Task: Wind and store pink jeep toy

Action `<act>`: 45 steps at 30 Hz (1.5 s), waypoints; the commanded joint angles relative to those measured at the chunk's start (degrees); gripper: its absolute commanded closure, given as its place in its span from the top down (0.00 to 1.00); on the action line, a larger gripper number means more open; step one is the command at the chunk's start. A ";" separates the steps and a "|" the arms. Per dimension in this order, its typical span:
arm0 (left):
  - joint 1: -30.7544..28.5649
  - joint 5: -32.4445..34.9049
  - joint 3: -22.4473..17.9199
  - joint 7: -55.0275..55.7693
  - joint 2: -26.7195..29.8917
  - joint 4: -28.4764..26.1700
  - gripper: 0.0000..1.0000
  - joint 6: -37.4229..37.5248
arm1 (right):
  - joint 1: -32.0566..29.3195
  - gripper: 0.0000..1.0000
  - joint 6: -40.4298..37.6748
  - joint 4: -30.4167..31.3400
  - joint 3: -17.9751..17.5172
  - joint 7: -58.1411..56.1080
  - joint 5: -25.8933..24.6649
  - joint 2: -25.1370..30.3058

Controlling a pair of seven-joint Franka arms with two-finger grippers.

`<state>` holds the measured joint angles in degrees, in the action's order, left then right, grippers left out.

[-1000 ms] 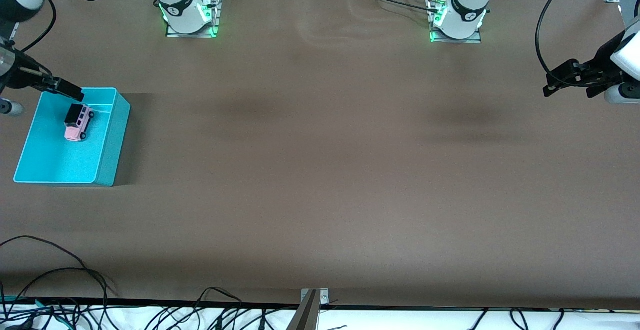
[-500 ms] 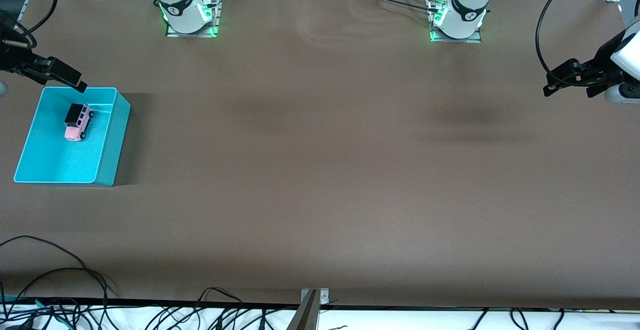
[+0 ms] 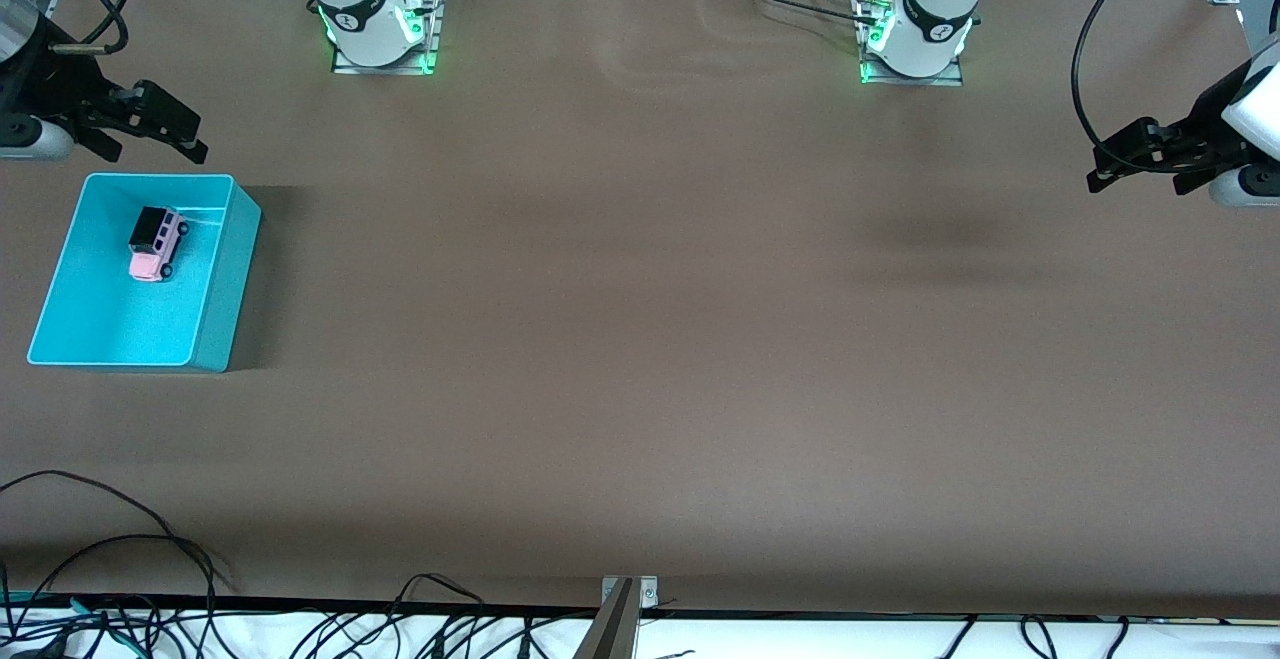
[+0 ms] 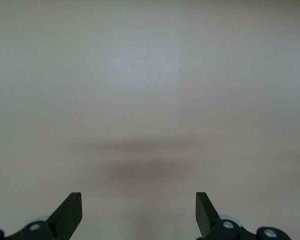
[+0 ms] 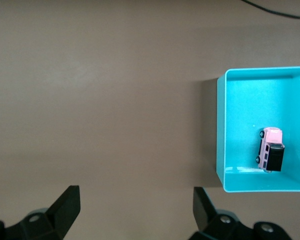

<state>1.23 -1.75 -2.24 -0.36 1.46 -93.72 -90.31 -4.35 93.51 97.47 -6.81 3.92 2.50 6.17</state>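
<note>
black-fingered right tool (image 3: 160, 129) hangs spread and empty over bare counter (image 3: 640, 339), just beside the turquoise bin (image 3: 215, 309). pink jeep toy (image 3: 157, 243) sits inside that bin, at the right arm's end. left tool (image 3: 1135, 164), also spread, waits over its own end.

Turquoise bin (image 5: 250, 184) cut off at the right wrist view's edge, jeep's winding part too small to be made out
</note>
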 commanded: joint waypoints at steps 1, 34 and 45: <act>-0.53 -0.45 0.04 -0.87 -1.02 2.23 1.00 1.46 | -0.66 1.00 -1.31 -0.61 0.05 -2.68 0.75 0.77; -0.53 -0.36 0.04 -0.69 -1.02 2.23 1.00 1.46 | -0.74 1.00 -1.13 -2.02 0.31 -1.90 0.49 -0.11; -0.61 -0.36 0.04 -0.87 -1.02 2.23 1.00 1.46 | -0.74 1.00 -1.22 -2.81 0.93 -1.98 0.40 -0.11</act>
<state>1.06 -1.75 -2.24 -0.36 1.46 -93.72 -90.31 -4.78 93.43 96.51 -6.10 2.18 2.49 6.52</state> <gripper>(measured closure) 0.000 0.000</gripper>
